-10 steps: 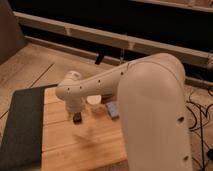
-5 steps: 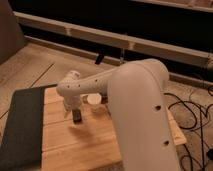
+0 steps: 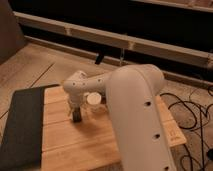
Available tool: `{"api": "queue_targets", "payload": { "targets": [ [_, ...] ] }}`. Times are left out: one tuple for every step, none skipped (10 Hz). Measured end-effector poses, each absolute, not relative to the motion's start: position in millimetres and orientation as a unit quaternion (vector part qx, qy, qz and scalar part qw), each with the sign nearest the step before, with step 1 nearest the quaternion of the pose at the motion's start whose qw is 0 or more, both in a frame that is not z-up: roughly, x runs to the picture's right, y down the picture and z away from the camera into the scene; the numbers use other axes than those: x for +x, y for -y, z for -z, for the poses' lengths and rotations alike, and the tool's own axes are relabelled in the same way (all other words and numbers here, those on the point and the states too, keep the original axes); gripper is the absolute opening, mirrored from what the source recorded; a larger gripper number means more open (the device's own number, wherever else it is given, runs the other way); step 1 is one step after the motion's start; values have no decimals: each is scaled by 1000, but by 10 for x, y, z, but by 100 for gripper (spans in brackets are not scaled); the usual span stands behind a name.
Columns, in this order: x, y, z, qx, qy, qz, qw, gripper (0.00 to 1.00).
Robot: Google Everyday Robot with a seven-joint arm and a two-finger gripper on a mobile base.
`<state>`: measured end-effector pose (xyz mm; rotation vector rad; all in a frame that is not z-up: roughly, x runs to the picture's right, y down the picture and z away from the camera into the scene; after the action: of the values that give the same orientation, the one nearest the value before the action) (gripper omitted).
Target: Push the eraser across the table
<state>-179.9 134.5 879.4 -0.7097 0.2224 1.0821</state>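
Observation:
The light wooden table fills the lower left of the camera view. My white arm sweeps in from the lower right, and its gripper points down at the table top, left of centre. A small black eraser lies on the planks right at the gripper's tip, touching it or nearly so. The wrist hides part of the eraser.
A white cup stands just right of the gripper, behind the wrist. A dark grey mat covers the table's left side. My bulky arm hides the table's right half. Black cables lie on the floor at right.
The bulk of my arm has swung further over the table's right side, covering the blue-grey block. The gripper has come down and shifted sideways; the eraser sits at almost the same spot.

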Motion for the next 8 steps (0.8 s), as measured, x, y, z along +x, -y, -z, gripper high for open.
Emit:
{"api": "queue_targets", "payload": {
  "targets": [
    [-1854, -1366, -8872, -338, -101, -499, 792, 65],
    [-1898, -1390, -8912, -343, -100, -496, 792, 65],
    [-1959, -1416, -8965, -350, -98, -493, 791, 65],
    [-2034, -1405, -9003, -355, -93, -488, 792, 65],
    [-2121, -1376, -9029, -358, -87, -484, 794, 65],
    [-2228, -1341, -9048, -360, -81, -479, 796, 65],
    [-2371, -1309, -9052, -363, -74, -474, 799, 65],
    [-2560, -1278, -9037, -365, -66, -467, 802, 65]
  ]
}}
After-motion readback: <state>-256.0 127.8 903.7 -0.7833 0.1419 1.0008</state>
